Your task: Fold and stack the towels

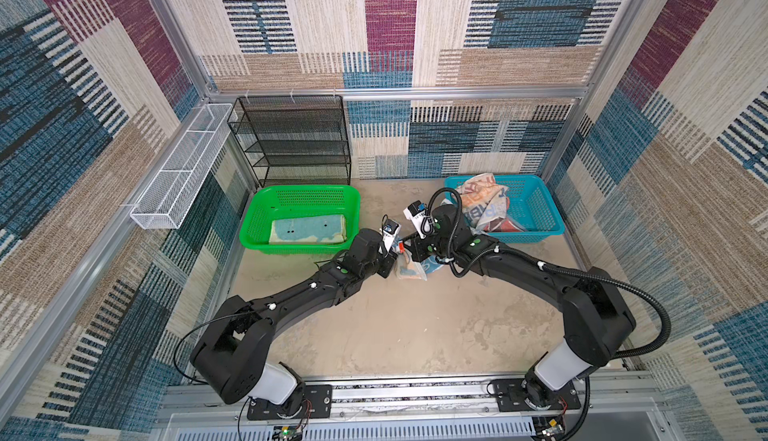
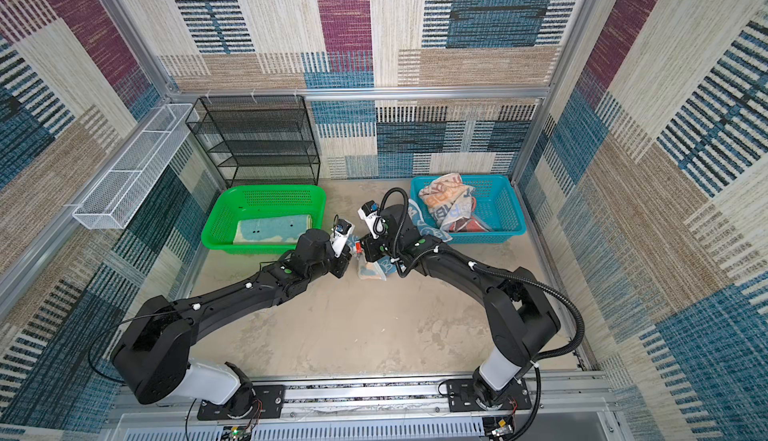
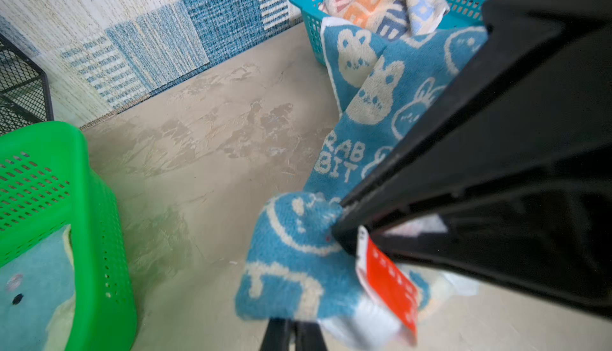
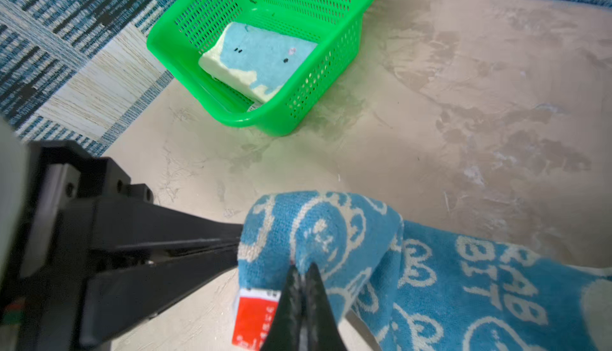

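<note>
So the left gripper and right gripper are both pinched tight on the same bunched bit of the blue rabbit towel, held over the table between the green basket and blue basket.

The blue rabbit towel reads "RAB BIT" in white; the print on its red tag is too small to read.
</note>
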